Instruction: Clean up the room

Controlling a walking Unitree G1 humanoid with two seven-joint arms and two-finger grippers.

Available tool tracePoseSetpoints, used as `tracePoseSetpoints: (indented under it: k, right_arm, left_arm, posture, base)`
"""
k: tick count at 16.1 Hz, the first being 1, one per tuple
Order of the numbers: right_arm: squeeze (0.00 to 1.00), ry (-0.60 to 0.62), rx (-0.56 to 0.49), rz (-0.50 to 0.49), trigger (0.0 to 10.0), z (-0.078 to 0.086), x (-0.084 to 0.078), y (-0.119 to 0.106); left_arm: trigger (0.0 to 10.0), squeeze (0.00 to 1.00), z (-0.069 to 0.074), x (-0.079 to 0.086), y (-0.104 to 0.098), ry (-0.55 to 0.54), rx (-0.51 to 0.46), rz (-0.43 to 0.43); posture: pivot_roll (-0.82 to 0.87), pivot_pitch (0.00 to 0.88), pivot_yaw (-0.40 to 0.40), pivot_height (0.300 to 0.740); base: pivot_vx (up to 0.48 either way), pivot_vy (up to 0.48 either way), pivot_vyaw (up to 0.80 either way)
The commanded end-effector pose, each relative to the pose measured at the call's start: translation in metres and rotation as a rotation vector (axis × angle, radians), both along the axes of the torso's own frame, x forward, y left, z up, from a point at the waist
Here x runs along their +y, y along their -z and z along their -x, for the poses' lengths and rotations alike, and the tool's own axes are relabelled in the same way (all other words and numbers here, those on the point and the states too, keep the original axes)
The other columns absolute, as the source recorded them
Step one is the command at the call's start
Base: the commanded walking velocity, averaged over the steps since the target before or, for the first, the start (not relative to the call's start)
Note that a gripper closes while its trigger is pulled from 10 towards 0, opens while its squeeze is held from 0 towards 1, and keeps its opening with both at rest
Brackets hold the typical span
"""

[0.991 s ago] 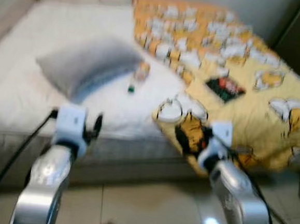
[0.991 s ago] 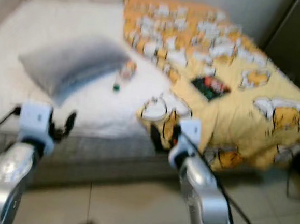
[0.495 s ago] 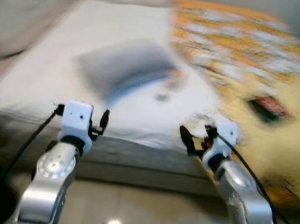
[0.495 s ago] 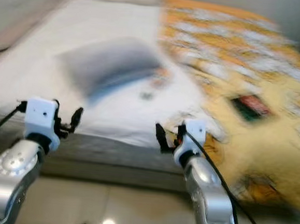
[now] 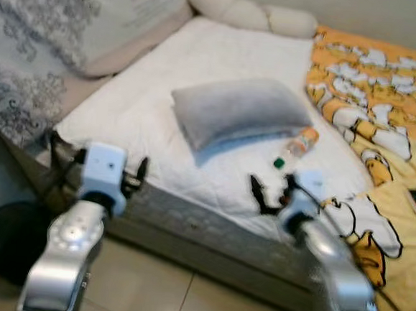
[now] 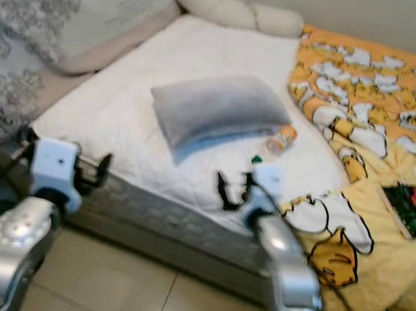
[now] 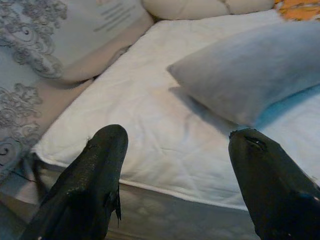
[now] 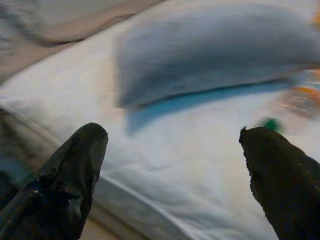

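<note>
Standing at the near edge of the white quilted mattress (image 5: 160,123), the robot held both arms raised in front of it, which read as an approach posture rather than a reach. The left gripper (image 7: 172,150) hovered just off the near left corner of the mattress with its two black fingers spread wide and empty, pointed toward the soft grey rectangular pillow (image 5: 237,111) lying across the middle of the bed. The right gripper (image 8: 172,150) hung over the near edge further right, its fingers likewise wide apart and holding nothing.

Most likely the item to clear was the small clear plastic bottle with an orange label and green cap (image 5: 295,144), which lay on its side on the sheet, touching or just beside the pillow's right corner and near the edge of the yellow cartoon-print blanket (image 5: 386,90). It sat well beyond the right gripper, so that arm seemed the natural one to take it, and the open fingers suited a pickup to come.

A dark red-and-green packet (image 6: 409,207) rested on the blanket nearer its left edge than the bed's right edge, another probable piece of clutter. Large patterned grey cushions (image 5: 52,35) leaned along the left side.
</note>
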State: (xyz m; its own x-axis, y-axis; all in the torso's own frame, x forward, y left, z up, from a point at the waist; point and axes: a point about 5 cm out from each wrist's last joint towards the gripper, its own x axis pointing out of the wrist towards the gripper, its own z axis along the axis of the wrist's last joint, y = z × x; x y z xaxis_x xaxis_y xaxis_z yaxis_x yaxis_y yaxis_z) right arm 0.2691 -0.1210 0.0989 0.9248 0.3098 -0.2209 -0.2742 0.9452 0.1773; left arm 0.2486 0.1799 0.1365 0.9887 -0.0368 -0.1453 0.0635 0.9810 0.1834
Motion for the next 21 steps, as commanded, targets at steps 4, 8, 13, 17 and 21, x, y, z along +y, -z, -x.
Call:
tracePoseSetpoints:
  k: [4, 8, 13, 17, 21]
  right_arm:
    - [0.00, 0.083, 0.003, 0.060, 10.0, -0.0030, -0.0214, -0.0010]
    - [0.00, 0.120, 0.000, 0.099, 10.0, -0.0045, -0.0245, -0.0019]
    - [0.00, 0.120, 0.007, 0.088, 10.0, -0.0065, -0.0233, -0.0024]
    - [0.00, 0.111, 0.009, 0.083, 10.0, -0.0080, -0.0207, -0.0026]
    - [0.00, 0.093, 0.014, 0.079, 10.0, -0.0090, -0.0164, -0.0019]
  left_arm:
    - [10.0, 0.00, -0.0037, -0.0128, 0.0002, 0.061, 0.003, 0.026]
    - [10.0, 0.00, -0.0051, -0.0124, -0.0001, 0.061, 0.000, 0.033]
    - [10.0, 0.00, -0.0059, -0.0129, -0.0004, 0.060, -0.004, 0.032]
    - [10.0, 0.00, -0.0056, -0.0120, -0.0002, 0.059, -0.005, 0.029]
    - [10.0, 0.00, -0.0040, -0.0108, -0.0003, 0.059, -0.007, 0.024]
  posture:
    - [0.07, 0.000, -0.034, 0.740]
    - [0.07, 0.000, -0.032, 0.740]
    - [0.07, 0.000, -0.034, 0.740]
    - [0.07, 0.000, -0.036, 0.740]
    - [0.08, 0.000, -0.043, 0.740]
  base:
    - [0.285, 0.000, -0.80]
    - [0.321, 0.000, 0.00]
    - [0.330, 0.000, 0.00]
    - [0.329, 0.000, 0.00]
    - [0.327, 0.000, 0.00]
